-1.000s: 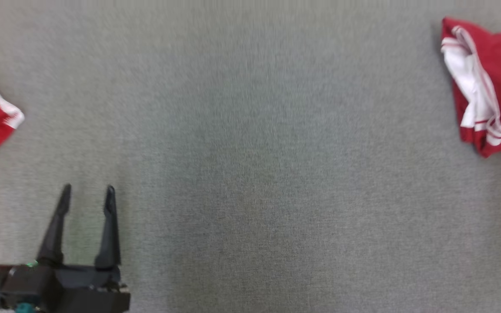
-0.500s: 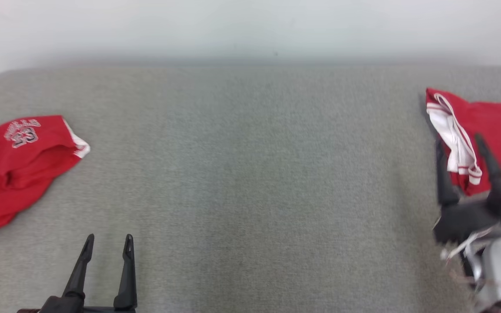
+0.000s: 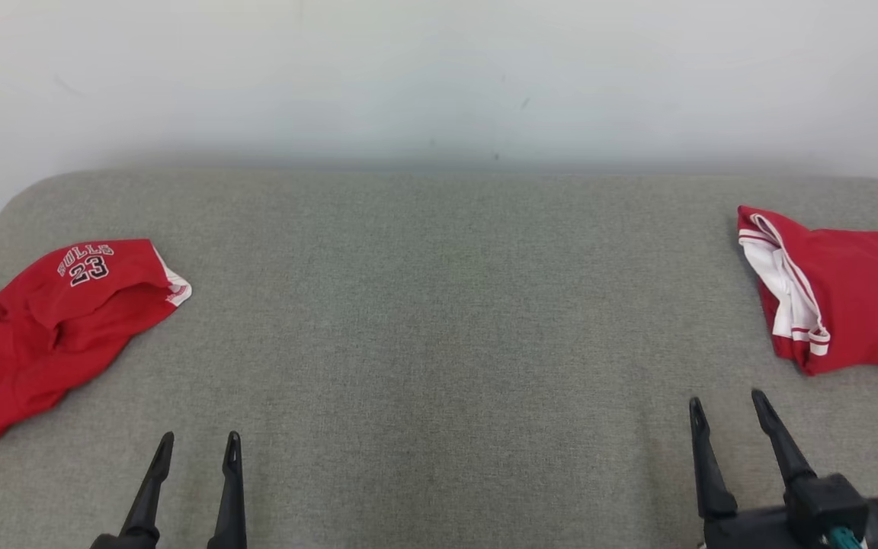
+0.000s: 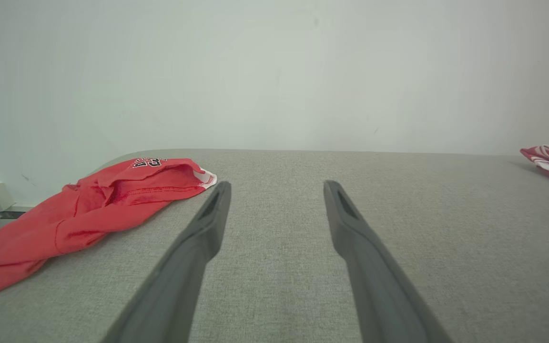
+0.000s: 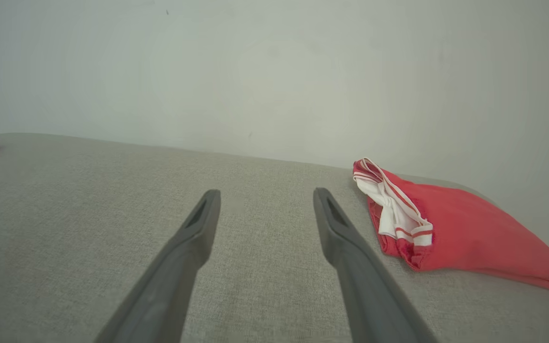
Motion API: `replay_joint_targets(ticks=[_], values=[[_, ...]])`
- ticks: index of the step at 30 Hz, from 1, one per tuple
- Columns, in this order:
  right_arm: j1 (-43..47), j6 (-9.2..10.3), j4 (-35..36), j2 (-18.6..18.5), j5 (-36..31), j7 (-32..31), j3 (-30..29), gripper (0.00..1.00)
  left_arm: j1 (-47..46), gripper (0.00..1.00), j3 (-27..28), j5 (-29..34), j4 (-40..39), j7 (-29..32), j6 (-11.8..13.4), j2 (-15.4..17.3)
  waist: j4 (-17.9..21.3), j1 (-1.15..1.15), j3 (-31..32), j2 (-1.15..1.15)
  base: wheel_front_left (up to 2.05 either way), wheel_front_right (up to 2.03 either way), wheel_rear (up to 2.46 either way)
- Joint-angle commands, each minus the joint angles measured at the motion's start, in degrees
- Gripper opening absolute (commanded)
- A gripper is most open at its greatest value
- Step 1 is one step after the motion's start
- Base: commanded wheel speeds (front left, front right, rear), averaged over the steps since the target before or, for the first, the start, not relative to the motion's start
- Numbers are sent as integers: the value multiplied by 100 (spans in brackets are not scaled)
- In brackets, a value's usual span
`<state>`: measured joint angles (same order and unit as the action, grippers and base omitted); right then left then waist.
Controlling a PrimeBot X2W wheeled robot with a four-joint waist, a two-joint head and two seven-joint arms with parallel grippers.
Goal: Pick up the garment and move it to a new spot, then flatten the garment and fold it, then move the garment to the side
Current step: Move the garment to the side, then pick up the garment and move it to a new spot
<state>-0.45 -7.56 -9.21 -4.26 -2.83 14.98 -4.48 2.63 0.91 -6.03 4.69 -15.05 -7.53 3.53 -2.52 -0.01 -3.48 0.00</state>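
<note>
The crumpled red jersey (image 3: 50,328) marked "BULLS 23" lies at the left edge of the grey table (image 3: 439,320), with its printed end toward the far side. A folded red garment (image 3: 858,297) with white trim lies at the right edge, well apart from the jersey. The left gripper (image 3: 200,436) is over the near edge toward the left corner, its fingers spread with nothing between them, clear of the jersey. The right gripper (image 3: 725,398) is near the right corner, also spread and holding nothing, just short of the folded garment. A pale wall (image 3: 439,76) stands behind the far edge.
</note>
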Motion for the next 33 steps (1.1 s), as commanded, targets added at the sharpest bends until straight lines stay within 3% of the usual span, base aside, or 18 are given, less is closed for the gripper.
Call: replay_joint_targets(ticks=[1,9,33], values=[[205,16,115,63,119,22,-14,100,113,100,24,50,25,-20,11,-16,71,1,85,0,0,0,0],[805,16,319,145,467,23,44,100,243,100,38,98,181,-20,11,-46,119,1,277,0,0,0,0],[891,16,209,144,808,24,60,100,221,100,13,209,487,-20,13,-69,135,1,361,0,0,0,0]])
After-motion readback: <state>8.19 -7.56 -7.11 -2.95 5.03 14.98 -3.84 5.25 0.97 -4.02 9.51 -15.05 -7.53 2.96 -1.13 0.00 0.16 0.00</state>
